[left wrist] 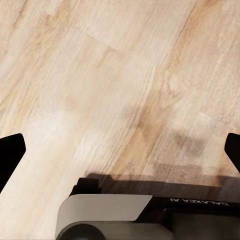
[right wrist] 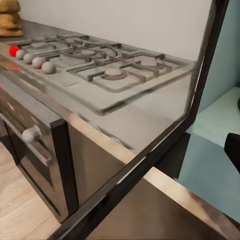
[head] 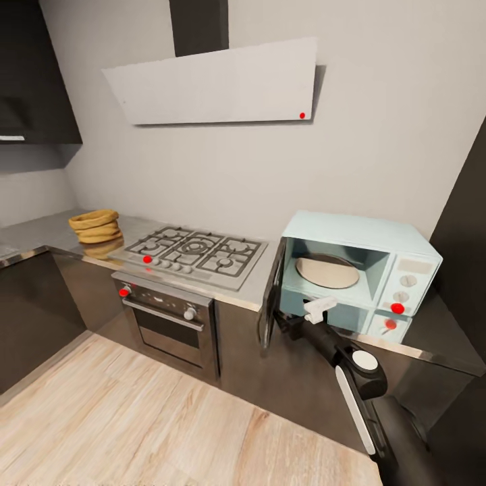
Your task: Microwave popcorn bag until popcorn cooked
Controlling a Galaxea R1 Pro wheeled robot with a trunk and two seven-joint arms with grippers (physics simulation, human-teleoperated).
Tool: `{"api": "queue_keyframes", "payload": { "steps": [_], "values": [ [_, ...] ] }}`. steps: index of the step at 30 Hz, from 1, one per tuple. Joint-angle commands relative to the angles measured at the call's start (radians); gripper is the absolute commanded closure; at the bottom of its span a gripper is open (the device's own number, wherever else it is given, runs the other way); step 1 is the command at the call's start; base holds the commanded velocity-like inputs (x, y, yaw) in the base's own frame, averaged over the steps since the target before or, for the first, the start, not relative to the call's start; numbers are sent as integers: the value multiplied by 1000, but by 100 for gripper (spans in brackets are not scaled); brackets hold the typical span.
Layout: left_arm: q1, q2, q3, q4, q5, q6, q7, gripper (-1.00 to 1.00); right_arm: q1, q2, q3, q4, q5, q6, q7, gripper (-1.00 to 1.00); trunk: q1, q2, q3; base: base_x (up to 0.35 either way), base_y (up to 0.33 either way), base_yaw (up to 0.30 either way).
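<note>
Nearest to us, our left gripper hangs over the pale wood floor, its two dark fingertips set wide apart at the edges of the left wrist view with nothing between them. In the head view our right arm reaches up from the lower right toward the microwave, and our right gripper sits at the lower front edge of the open cavity, just beside the swung-out door; we cannot tell how far its fingers are spread. The right wrist view looks through the door's dark glass at the gas hob. Inside the microwave a round turntable lies bare. Farther along the countertop, past the hob and the oven beneath it, the popcorn bag stands upright near the corner, well apart from the microwave. A slanted hood hangs on the wall above.
</note>
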Motion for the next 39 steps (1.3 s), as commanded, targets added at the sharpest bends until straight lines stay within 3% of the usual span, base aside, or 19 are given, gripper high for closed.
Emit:
{"api": "queue_keyframes", "payload": {
  "steps": [1,20,27,34,39],
  "values": [
    [-1,-1,6,1,2,-3,-1,-100,-1,0,0,-1,3,5,5,-100,0,-1,-1,0,0,24],
    [-1,-1,6,1,2,-3,-1,-100,-2,-7,-13,-3,2,5,5,-100,0,-1,-3,0,0,22],
    [0,-1,6,1,2,-3,-1,-100,-2,-15,-145,-1,4,7,10,-100,0,-1,-3,0,0,0],
    [-10,-1,9,-22,2,-10,-7,-100,-19,-26,-186,-25,28,17,14,-100,0,-1,-3,-21,-1,0],
    [-9,-4,0,-22,-6,-10,-7,-100,4,-44,-214,-24,57,43,14,-100,0,-1,-3,-244,-84,0]
  ]
}}
